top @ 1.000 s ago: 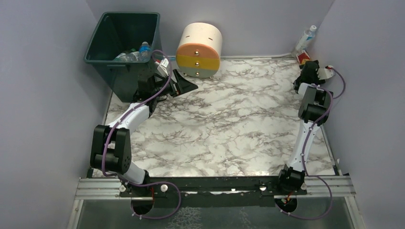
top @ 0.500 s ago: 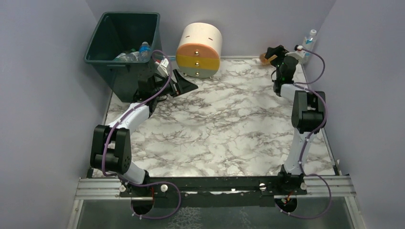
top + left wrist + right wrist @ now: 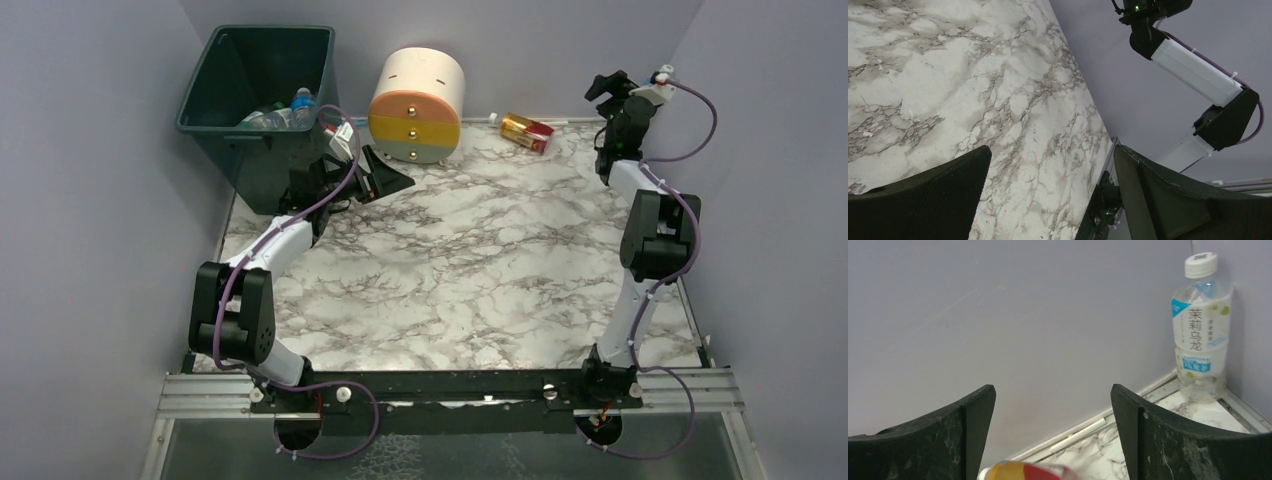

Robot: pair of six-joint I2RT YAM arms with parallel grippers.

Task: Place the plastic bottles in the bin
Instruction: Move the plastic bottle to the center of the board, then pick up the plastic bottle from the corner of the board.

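A yellow and red plastic bottle [image 3: 527,131] lies on its side on the marble table near the back wall. In the right wrist view it shows blurred [image 3: 1028,472] just below my open right gripper [image 3: 1053,395], apart from the fingers. That gripper [image 3: 608,88] hangs raised at the far right. A clear bottle with a blue label and white cap [image 3: 1200,330] stands upright in the far right corner. The dark green bin [image 3: 255,60] at the far left holds several bottles [image 3: 285,112]. My left gripper [image 3: 392,180] is open and empty beside the bin [image 3: 1053,155].
A round cream, yellow and grey drawer unit [image 3: 418,105] stands at the back between the bin and the lying bottle. Purple walls close in the table on three sides. A white strip [image 3: 1075,437] lies along the back wall's foot.
My right gripper swept left from the far right corner with the yellow and red bottle, let it go near the back wall, then drew back right and up. The left arm stayed still.
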